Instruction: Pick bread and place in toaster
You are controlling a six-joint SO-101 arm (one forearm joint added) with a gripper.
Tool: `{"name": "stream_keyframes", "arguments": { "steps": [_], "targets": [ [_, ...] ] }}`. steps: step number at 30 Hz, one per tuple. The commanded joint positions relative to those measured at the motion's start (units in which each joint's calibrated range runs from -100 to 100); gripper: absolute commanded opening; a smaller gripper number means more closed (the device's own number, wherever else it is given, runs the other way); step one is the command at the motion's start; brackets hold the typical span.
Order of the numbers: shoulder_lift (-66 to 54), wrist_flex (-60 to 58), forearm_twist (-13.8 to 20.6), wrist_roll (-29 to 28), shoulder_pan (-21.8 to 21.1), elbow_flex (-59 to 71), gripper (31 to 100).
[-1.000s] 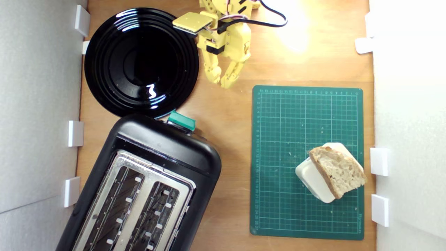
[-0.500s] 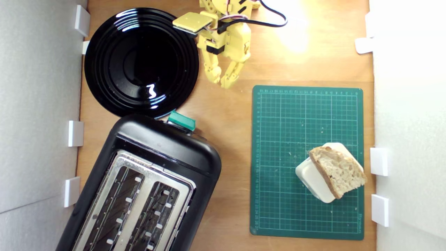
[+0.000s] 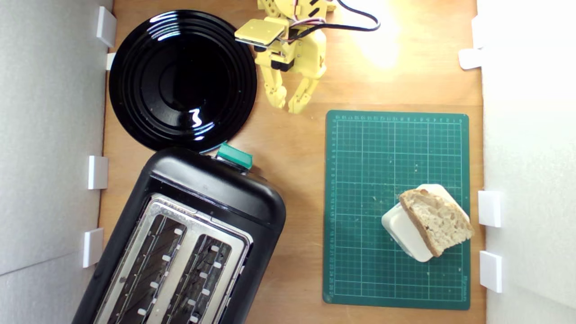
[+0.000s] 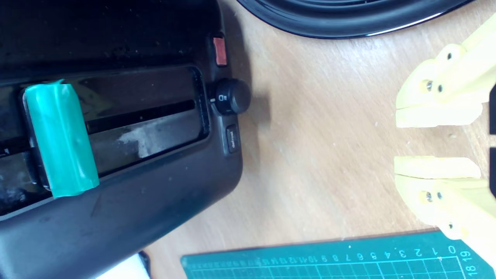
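The bread, a tan holey half-slice with brown crust, leans on a cream-white block on the green cutting mat at the exterior view's right. The black toaster with a metal top and green lever fills the lower left; the wrist view shows its lever and end face. My yellow gripper hangs at the top centre, far from the bread, with a small gap between its fingertips and nothing held. The wrist view shows no bread.
A round glossy black plate lies at the top left, just beside the gripper. White foam walls with white clips line both sides. A black cable runs from the arm. Bare wood lies between toaster and mat.
The gripper has turned slightly in place and its opening has not changed. The bread, block and toaster have not moved.
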Motion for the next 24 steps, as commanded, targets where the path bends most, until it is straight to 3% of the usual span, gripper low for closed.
{"name": "stream_keyframes", "arguments": {
  "steps": [1, 8, 15, 24],
  "targets": [
    [-0.5, 0.5, 0.0, -2.3, -0.3, -0.1, 59.5],
    [-0.3, 0.5, -0.1, -3.4, -0.3, -0.4, 59.5],
    [0.8, 0.5, -4.2, -3.5, -0.3, -4.1, 59.5],
    [18.5, -8.4, -6.7, -7.8, -0.2, -19.1, 59.5]
  ]
}}
